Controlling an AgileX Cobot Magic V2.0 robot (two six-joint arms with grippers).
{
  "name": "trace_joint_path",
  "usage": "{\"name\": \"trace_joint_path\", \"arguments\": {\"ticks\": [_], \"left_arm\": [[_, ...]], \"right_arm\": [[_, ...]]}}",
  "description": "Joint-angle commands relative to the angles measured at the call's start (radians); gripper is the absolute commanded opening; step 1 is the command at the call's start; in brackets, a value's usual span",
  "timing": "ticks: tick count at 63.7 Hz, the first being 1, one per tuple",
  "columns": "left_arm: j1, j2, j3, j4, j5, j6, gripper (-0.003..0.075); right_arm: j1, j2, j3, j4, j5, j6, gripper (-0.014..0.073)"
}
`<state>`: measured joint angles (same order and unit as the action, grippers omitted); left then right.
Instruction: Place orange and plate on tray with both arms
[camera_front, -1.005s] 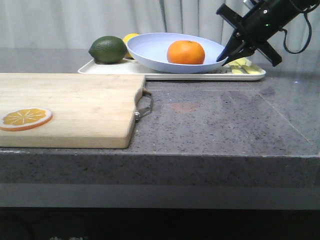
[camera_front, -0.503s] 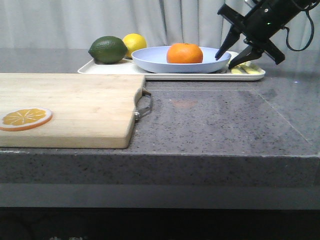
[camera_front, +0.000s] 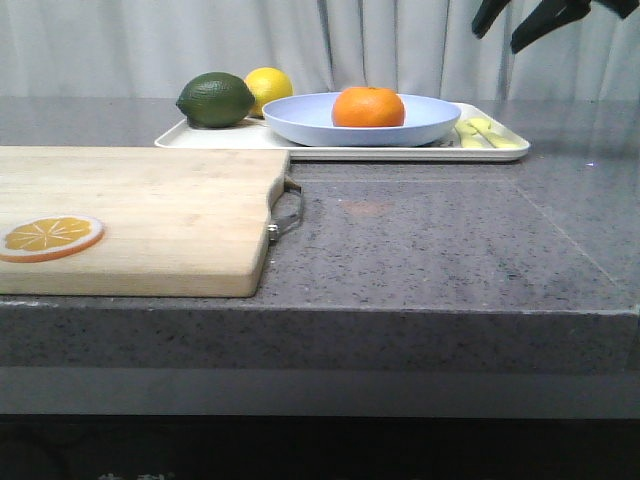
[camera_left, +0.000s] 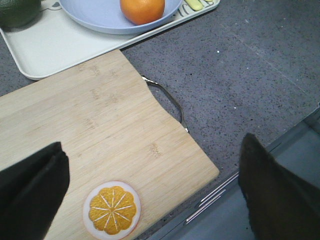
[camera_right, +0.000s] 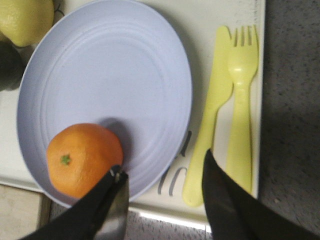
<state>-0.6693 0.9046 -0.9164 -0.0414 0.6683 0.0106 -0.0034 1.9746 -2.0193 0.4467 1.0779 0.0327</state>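
Your left gripper (camera_left: 150, 195) hangs wide and empty above the pale wooden cutting board (camera_front: 130, 215). Beyond it, the round bright orange (camera_front: 368, 107) sits in the shallow lavender-blue plate (camera_front: 440, 115) on the cream-white rectangular tray (camera_front: 330, 152). Farthest back, your right gripper (camera_front: 518, 18) hovers parted, holding nothing. The stiff, likely slick plate looks best taken by its rim; the orange could roll.

From my right wrist camera I see the plate (camera_right: 110, 85) lying on the tray (camera_right: 210, 55), with the orange (camera_right: 82, 160) sitting inside it near the rim. A yellow knife (camera_right: 210, 125) and fork (camera_right: 241, 100) lie side by side on the tray beside the plate. My right gripper (camera_right: 165, 200) hangs spread apart, holding nothing.
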Motion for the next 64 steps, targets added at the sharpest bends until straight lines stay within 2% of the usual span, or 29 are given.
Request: {"name": "trace_joint_path", "arguments": {"ticks": [1,9,17,40,64], "left_arm": [[0.002,-0.007,-0.029,-0.003,-0.071,-0.011,0.0663],[0.002,-0.007,-0.029,-0.003,-0.071,-0.011,0.0663],[0.002,-0.007,-0.029,-0.003,-0.071,-0.011,0.0663],[0.002,-0.007,-0.029,-0.003,-0.071,-0.011,0.0663],[0.002,-0.007,-0.029,-0.003,-0.071,-0.011,0.0663]], "right_arm": [[-0.003,-0.132,-0.038,-0.037,0.042,-0.010,0.0371],[-0.003,-0.230,-0.025,-0.113,0.146,-0.010,0.0371],[-0.003,-0.368,0.071,-0.147,0.169,-0.040,0.0371],[-0.003,-0.827,0.565,-0.147,0.001,-0.239,0.0371],[-0.003,-1.210,1.041,-0.147,-0.086,-0.250,0.0371]]}}
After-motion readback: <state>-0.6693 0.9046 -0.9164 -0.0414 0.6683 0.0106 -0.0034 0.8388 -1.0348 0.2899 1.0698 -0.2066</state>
